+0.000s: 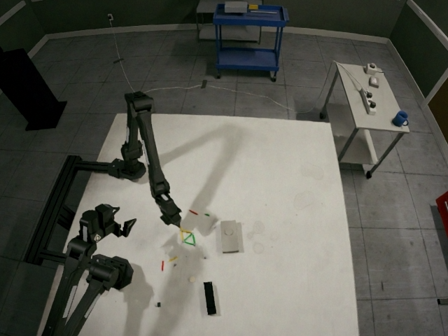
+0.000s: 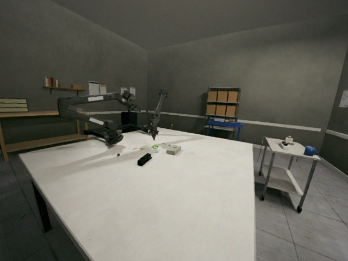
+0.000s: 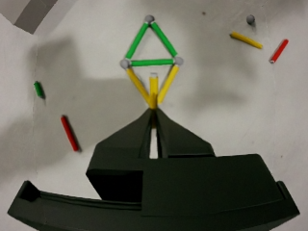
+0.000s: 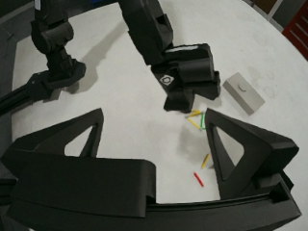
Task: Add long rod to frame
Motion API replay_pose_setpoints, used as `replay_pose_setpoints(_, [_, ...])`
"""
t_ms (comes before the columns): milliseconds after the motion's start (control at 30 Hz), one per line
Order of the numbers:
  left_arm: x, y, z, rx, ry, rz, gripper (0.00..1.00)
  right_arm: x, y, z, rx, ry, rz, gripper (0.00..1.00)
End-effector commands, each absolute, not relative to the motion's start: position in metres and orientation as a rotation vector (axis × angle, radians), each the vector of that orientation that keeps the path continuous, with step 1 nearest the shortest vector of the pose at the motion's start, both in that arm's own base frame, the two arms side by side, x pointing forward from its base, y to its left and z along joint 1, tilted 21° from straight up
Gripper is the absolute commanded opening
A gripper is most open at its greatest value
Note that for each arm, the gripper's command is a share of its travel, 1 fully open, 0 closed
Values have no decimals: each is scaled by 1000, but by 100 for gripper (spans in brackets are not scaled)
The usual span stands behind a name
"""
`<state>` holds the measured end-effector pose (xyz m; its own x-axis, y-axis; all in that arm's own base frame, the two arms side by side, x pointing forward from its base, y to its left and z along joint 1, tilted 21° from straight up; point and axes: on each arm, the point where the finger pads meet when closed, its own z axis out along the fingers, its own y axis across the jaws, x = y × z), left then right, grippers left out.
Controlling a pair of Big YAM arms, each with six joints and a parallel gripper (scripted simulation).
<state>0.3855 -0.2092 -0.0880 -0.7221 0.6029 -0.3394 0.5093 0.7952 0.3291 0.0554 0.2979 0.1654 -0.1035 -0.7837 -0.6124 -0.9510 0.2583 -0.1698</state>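
The frame (image 3: 152, 58) lies flat on the table: a green rod triangle with steel balls at its corners and two yellow rods meeting in a point near my fingers. It also shows in the top view (image 1: 187, 236). My left gripper (image 3: 153, 113) is shut on a yellow rod (image 3: 153, 88) and holds it upright just above the frame's yellow point; whether the rod touches the frame I cannot tell. In the top view the left gripper (image 1: 176, 223) hangs over the frame's edge. My right gripper (image 1: 124, 225) is open and empty, raised well off to the side.
Loose pieces lie around the frame: a yellow rod (image 3: 246, 40), red rods (image 3: 279, 50) (image 3: 69, 134), a short green rod (image 3: 38, 90) and steel balls (image 3: 250, 19). A grey block (image 1: 229, 236) stands beside the frame, a black bar (image 1: 209, 292) nearer the front.
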Motion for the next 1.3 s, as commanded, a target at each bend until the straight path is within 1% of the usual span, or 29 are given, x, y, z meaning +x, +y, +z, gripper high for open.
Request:
replay_pose_setpoints(0, [391,-207,-89,830,2486,267,0,57,307,182,-1540,1926,378,100])
replay_pose_setpoints(667, [388,-205,-90,777,2191,122,0,57,307,182,-1540,1926,378,100])
replay_pose_setpoints(1267, [392,-209,-88,751,2148,92,0,57,307,182,-1540,1926,378,100])
